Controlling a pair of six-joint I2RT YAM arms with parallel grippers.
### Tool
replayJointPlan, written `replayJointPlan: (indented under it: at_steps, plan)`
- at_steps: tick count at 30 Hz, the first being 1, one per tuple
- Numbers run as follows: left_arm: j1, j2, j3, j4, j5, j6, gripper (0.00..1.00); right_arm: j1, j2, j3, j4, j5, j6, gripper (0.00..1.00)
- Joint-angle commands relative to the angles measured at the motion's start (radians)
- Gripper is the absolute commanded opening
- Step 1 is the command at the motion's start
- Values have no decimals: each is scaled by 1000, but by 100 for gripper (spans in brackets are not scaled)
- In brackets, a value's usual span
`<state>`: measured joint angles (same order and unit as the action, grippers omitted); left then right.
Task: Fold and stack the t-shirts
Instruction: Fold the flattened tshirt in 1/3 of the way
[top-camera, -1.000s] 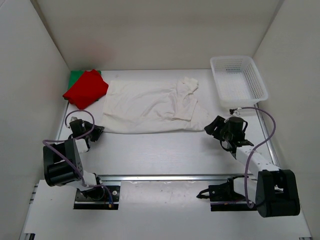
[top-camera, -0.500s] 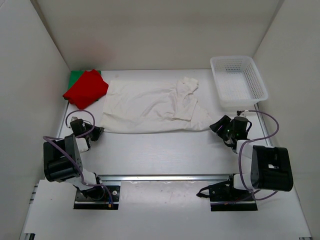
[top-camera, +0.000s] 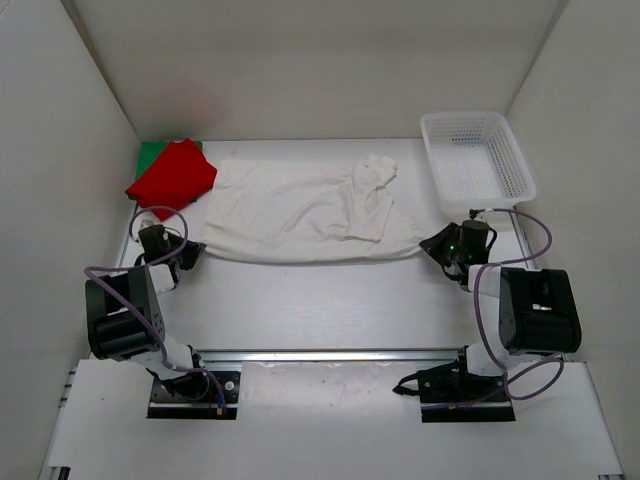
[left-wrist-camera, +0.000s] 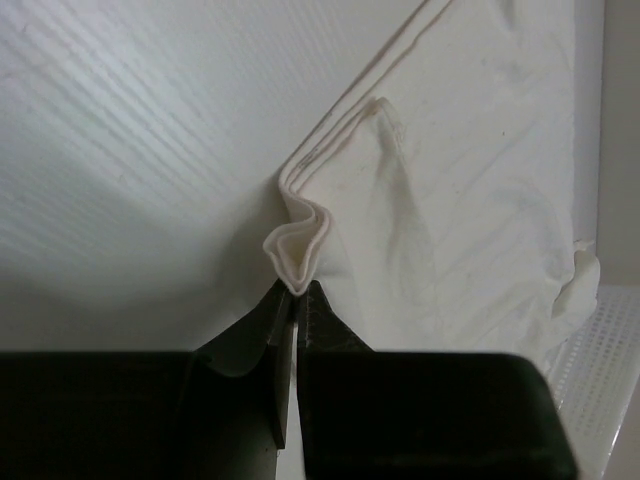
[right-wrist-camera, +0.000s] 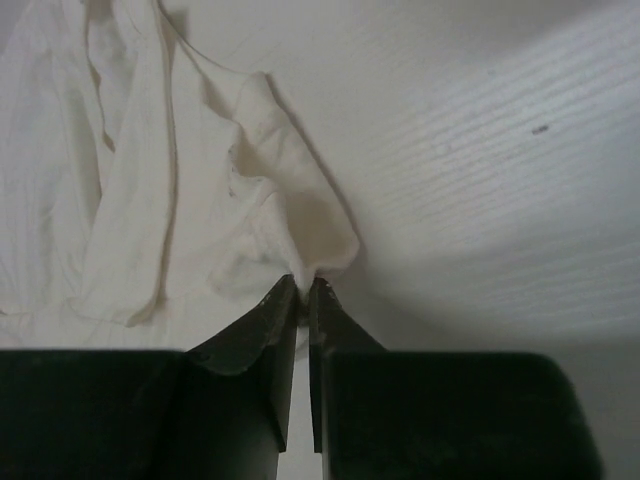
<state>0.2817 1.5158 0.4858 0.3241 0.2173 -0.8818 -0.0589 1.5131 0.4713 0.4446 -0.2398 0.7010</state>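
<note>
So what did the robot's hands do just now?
Both arms closed in on the white shirt. The left gripper pinched its near left corner, the right gripper its near right corner, and both are shut on it. The red shirt, green shirt and basket stayed put.

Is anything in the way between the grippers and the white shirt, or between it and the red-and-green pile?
Nothing visible. The left gripper and right gripper each pinch a near corner of the white shirt, which lies right beside the red shirt on the green shirt.
</note>
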Motion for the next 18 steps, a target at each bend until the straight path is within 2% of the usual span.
replayJointPlan:
  at_steps: [1,2,6,10,13,16,18]
  plan:
    - [5,0,123,-43,-2,33,0,8,-62,59,30,54,-29,4]
    - [8,1,175,-84,-4,46,0,5,-89,69,13,56,-35,0]
    - [-7,-57,306,-197,16,133,0,-2,-200,110,-78,71,-83,0]
    - [-3,-130,433,-284,104,190,0,19,-382,180,-213,114,-135,1]
    - [-3,-138,595,-428,230,233,0,54,-513,315,-375,174,-218,0]
    - [-3,-198,655,-442,284,196,0,100,-574,433,-486,204,-262,1]
    - [33,-242,709,-425,374,141,0,120,-600,583,-588,218,-311,0]
